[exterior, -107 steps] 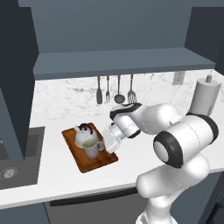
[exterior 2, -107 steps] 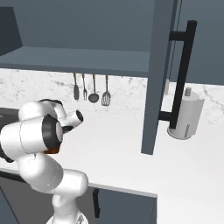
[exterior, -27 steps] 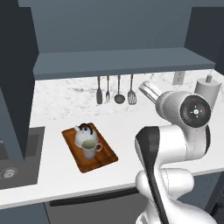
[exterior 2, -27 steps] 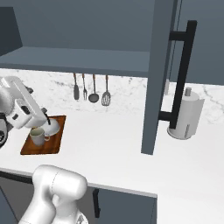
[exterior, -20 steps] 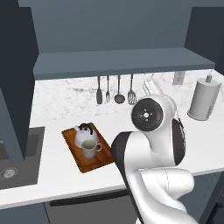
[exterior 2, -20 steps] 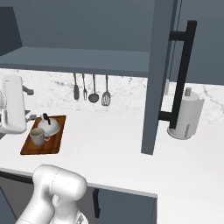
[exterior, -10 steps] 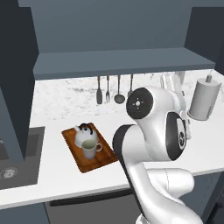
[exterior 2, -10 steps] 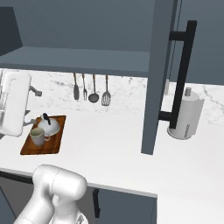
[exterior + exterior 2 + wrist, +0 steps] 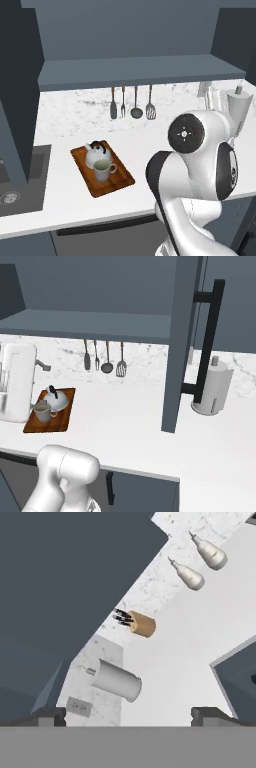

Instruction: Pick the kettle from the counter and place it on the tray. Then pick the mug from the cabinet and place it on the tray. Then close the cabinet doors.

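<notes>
The reddish-brown tray [image 9: 122, 181] [image 9: 35, 426] lies on the white counter [image 9: 145, 145] [image 9: 125, 421]. The silvery kettle [image 9: 96, 153] [image 9: 56, 400] and the beige mug [image 9: 102, 171] [image 9: 42, 411] stand on it side by side, untouched. My gripper [image 9: 129, 717] is open, its fingertips [image 9: 47, 716] far apart with nothing between them. It looks at the counter's right end, far from the tray, beside a dark slate-blue cabinet panel [image 9: 65, 587]. The cabinet [image 9: 140, 70] stands open. Its right door [image 9: 180, 341] with the black bar handle [image 9: 210, 341] swings out over the counter, and the left door [image 9: 15, 100] is open too.
A grey paper-towel roll [image 9: 239, 107] [image 9: 212, 388] [image 9: 116, 680] stands at the right near the backsplash. A knife block [image 9: 140, 624] and two bottles [image 9: 190, 576] lie further along. Utensils [image 9: 132, 102] [image 9: 105, 358] hang on the backsplash. A sink [image 9: 20, 175] is at the left.
The arm has swung from the tray, where the gripper was beside the mug, far round to the right. Kettle, mug and tray have stayed put.
</notes>
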Motion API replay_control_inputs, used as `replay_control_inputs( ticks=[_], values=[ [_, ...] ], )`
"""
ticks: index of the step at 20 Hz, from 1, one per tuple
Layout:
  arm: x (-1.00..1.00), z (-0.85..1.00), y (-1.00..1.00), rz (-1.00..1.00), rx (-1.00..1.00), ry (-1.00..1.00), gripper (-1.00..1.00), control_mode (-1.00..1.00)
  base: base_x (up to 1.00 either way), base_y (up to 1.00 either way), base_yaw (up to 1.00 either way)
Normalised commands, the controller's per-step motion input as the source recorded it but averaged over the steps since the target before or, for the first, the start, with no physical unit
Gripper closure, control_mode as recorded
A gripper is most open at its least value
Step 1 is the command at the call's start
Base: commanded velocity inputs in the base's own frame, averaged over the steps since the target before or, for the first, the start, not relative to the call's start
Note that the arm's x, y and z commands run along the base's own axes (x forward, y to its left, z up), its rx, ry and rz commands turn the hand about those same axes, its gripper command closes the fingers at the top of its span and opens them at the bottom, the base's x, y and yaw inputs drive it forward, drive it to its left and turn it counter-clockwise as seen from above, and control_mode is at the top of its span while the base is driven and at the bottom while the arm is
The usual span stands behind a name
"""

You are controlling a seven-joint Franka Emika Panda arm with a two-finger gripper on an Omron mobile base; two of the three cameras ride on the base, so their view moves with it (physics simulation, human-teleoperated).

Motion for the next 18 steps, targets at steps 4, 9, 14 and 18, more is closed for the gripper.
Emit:
replay_control_inputs(
  ticks=[4,9,14,18],
  values=[
    [-0.23,0.0,-0.14,0.0,0.0,-0.12,-1.0,-1.0,0.0,0.0,0.0],
    [-0.25,0.01,-0.31,0.0,0.0,-0.18,-1.0,-1.0,0.0,0.0,0.0],
    [-0.23,0.0,-0.33,0.0,0.0,-0.14,-1.0,-1.0,0.0,0.0,0.0],
    [-0.07,0.0,-0.23,0.0,0.0,-0.07,-1.0,-1.0,0.0,0.0,0.0]
  ],
)
